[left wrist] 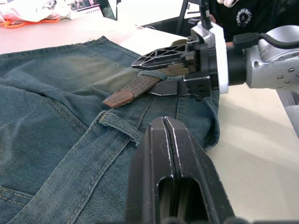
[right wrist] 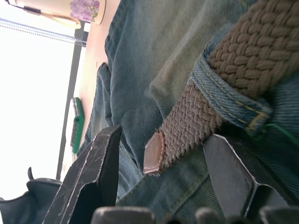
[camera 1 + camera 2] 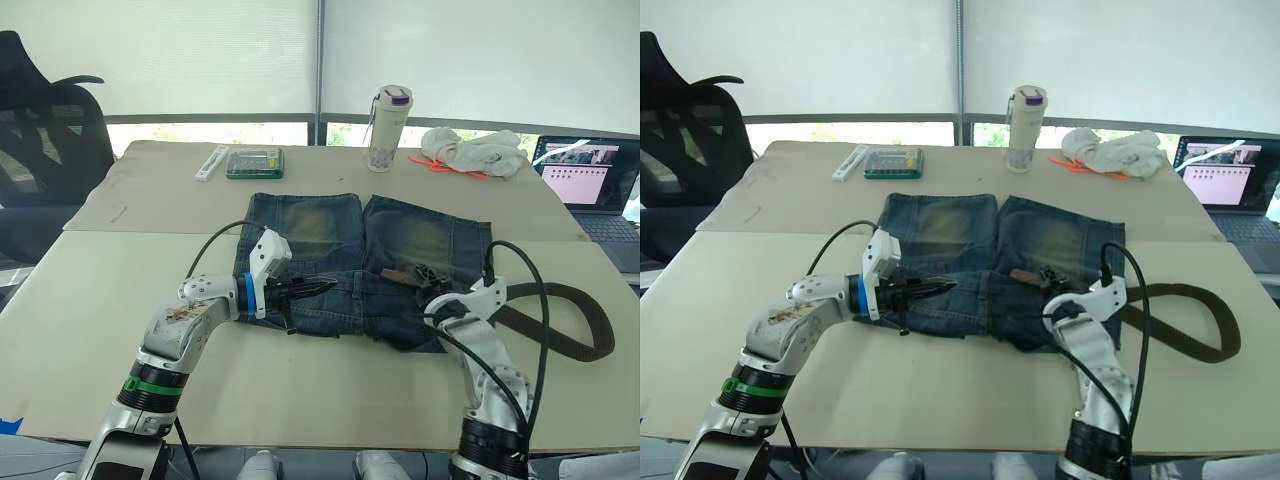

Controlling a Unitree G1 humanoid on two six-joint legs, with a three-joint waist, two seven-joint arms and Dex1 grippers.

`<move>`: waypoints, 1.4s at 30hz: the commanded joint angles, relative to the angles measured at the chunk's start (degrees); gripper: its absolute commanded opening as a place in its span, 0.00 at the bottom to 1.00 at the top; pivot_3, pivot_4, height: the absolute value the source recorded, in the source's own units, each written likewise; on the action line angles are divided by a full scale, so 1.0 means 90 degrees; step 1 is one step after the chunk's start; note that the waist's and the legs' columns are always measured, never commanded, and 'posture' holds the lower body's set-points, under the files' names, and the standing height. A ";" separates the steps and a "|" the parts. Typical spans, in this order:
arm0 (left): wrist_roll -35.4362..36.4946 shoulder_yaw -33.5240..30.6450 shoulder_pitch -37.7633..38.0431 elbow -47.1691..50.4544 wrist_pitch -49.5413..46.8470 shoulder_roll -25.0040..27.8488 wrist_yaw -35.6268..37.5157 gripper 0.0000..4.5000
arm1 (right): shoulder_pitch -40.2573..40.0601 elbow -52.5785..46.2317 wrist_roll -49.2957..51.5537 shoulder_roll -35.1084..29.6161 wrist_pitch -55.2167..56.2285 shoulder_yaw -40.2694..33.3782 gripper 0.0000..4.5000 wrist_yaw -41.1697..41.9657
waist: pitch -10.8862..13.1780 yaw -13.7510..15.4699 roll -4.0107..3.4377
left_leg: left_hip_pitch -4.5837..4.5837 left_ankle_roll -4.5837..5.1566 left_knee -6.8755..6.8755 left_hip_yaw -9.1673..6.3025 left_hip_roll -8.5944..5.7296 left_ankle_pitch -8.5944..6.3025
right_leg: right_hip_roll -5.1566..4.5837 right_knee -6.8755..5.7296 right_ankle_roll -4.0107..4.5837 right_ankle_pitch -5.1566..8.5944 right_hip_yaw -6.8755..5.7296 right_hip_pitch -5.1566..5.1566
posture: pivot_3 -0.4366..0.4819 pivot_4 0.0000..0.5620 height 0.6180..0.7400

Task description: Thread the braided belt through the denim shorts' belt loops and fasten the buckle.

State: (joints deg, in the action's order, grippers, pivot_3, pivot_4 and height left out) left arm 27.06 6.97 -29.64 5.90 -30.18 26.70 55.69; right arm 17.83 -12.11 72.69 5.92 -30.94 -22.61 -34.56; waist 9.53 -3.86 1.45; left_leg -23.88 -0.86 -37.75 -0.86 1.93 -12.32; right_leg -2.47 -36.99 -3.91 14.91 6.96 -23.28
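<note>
Dark-brown braided belt partly hidden under blue denim belt loop; buckle too small to tell; open laptop cut off beside the white cloth.

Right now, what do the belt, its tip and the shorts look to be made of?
The braided belt looks like woven brown cord, matte, going by its basket-weave texture. Its end tab looks like smooth brown leather or a leather-like material with a stitched edge. The denim shorts are blue cotton twill by the diagonal weave, faded yellowish in patches, with tan topstitching on a belt loop.
</note>
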 commanded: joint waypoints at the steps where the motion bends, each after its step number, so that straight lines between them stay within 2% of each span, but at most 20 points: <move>1: -0.0020 -0.0071 -0.0142 0.0101 0.0161 -0.0010 0.0014 0.00 | 0.0122 0.0050 -0.0158 0.0071 0.0309 0.0009 0.47 0.0165 | 0.0000 -0.0003 -0.0001 | 0.0000 0.0000 0.0000 0.0000 0.0000 0.0000 | 0.0000 0.0000 0.0000 0.0000 0.0000 0.0000 | 0.48 0.27 0.98; 7: -0.0026 -0.0102 -0.0138 0.0088 0.0170 0.0018 0.0013 0.00 | 0.0078 0.0064 -0.0321 0.0059 0.0354 0.0115 0.01 0.0337 | 0.0001 -0.0010 -0.0002 | 0.0000 0.0000 0.0000 -0.0001 0.0001 0.0000 | 0.0000 0.0000 0.0000 0.0000 0.0000 0.0000 | 0.48 0.27 0.98; 12: -0.0032 -0.0133 -0.0104 0.0080 0.0175 0.0032 -0.0016 0.00 | -0.0077 -0.0186 -0.0441 -0.0192 0.0152 0.0339 0.01 0.0706 | 0.0001 -0.0012 -0.0002 | 0.0000 0.0000 0.0000 -0.0001 0.0000 0.0000 | 0.0000 -0.0001 0.0000 0.0000 0.0000 0.0000 | 0.48 0.27 0.98; 18: -0.0063 -0.0209 -0.0087 -0.0007 0.0231 0.0110 -0.0009 0.00 | -0.0648 -0.0841 -0.0063 -0.0721 -0.0539 0.0737 0.01 0.1452 | 0.0001 -0.0010 -0.0002 | 0.0000 0.0000 0.0001 -0.0001 0.0000 0.0000 | 0.0000 0.0001 0.0000 0.0000 0.0000 -0.0001 | 0.48 0.27 0.98; 23: -0.0086 -0.0245 -0.0109 -0.0107 0.0285 0.0180 0.0041 0.00 | -0.1028 -0.0961 0.0212 -0.1020 -0.0808 0.0815 0.01 0.1953 | 0.0001 -0.0014 -0.0002 | 0.0001 0.0000 0.0002 0.0000 0.0001 0.0000 | 0.0001 -0.0001 0.0001 0.0001 0.0000 -0.0001 | 0.48 0.27 0.98; 42: -0.0207 -0.0216 -0.0106 -0.0169 0.0320 0.0193 0.0035 0.00 | -0.0801 -0.0717 0.0379 -0.0661 -0.0677 0.1046 0.01 0.2247 | 0.0002 -0.0024 -0.0001 | 0.0001 0.0000 0.0002 0.0000 0.0002 0.0000 | 0.0001 0.0000 0.0001 0.0001 0.0000 -0.0001 | 0.48 0.27 0.98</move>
State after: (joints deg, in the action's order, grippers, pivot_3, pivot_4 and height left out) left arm 25.17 5.90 -29.65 3.39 -28.63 28.17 55.79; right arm 9.15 -17.70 74.54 -0.90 -37.93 -13.92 -15.55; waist 9.54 -4.08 1.44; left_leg -23.87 -0.86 -37.74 -0.86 1.95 -12.32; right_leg -2.46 -36.99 -3.90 14.92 6.96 -23.30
